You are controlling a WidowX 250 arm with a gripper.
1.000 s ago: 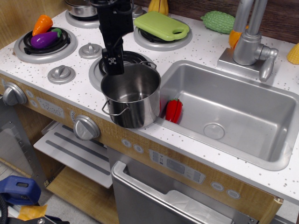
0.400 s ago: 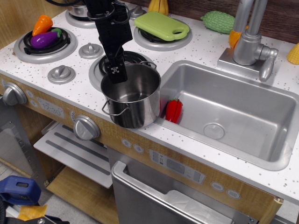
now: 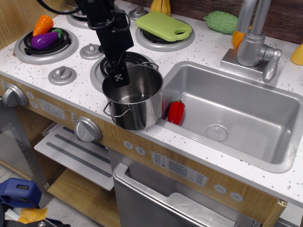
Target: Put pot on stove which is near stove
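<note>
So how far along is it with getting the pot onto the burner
Nothing looks finished yet. The pot stands at the counter's front edge, beside the sink, only overlapping the near side of the stove. In hand: the claw is at the pot's back rim, though whether it grips is unclear. Left: shift the pot back until it sits centred on the burner, then let go.

pot (image 3: 135,101) front of stove (image 3: 124,64) | sink (image 3: 246,142) right

Speckled white counter (image 3: 203,45) under pot (image 3: 137,106)
</note>
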